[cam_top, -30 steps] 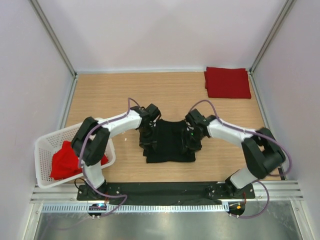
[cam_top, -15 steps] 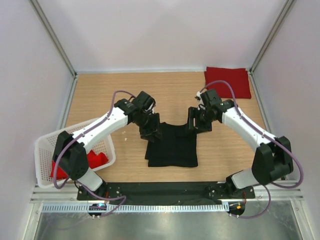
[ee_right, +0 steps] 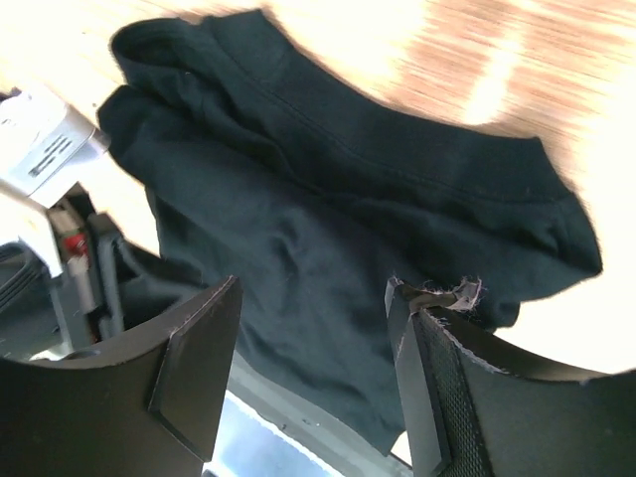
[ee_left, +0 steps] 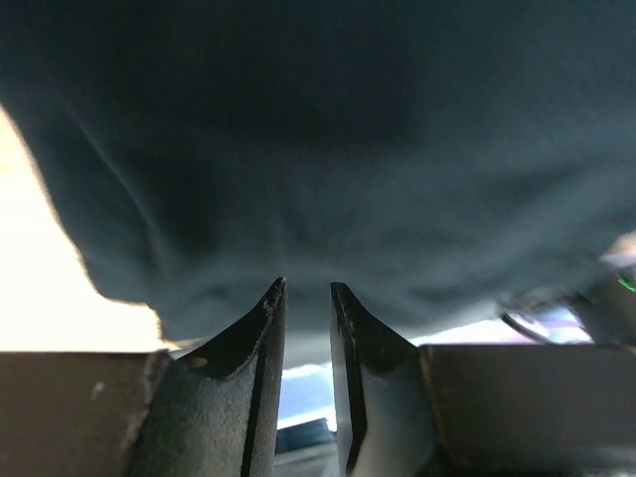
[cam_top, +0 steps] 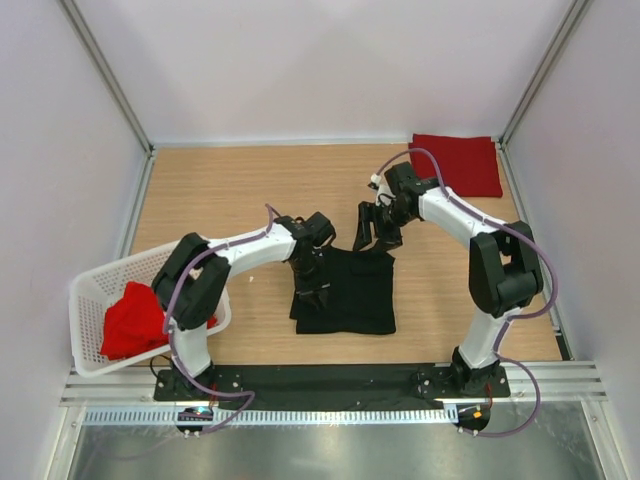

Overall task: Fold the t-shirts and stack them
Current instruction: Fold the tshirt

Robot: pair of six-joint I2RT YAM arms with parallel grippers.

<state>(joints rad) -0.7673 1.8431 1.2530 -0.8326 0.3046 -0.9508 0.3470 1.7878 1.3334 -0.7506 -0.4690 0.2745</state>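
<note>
The black t-shirt point(cam_top: 350, 295) lies folded into a rough rectangle on the wooden table, in the middle. My left gripper point(cam_top: 312, 285) is low over its left edge. In the left wrist view black cloth point(ee_left: 318, 149) fills the frame, and the gripper point(ee_left: 305, 288) has its jaws a narrow gap apart with nothing between them. My right gripper point(cam_top: 372, 240) hovers at the shirt's far edge, wide open and empty point(ee_right: 316, 288) over the black cloth point(ee_right: 298, 199). A folded red t-shirt point(cam_top: 455, 165) lies at the far right corner. Another red t-shirt point(cam_top: 130, 322) is bunched in the basket.
A white lattice basket point(cam_top: 95, 285) stands at the near left, beside the left arm's base. Grey walls enclose the table on three sides. The black base rail point(cam_top: 330, 380) runs along the near edge.
Half a second ago both grippers were at the shirt's far corners. The left one has since moved nearer, along the shirt's left edge. The right one has moved inward along the far edge and stands open.
</note>
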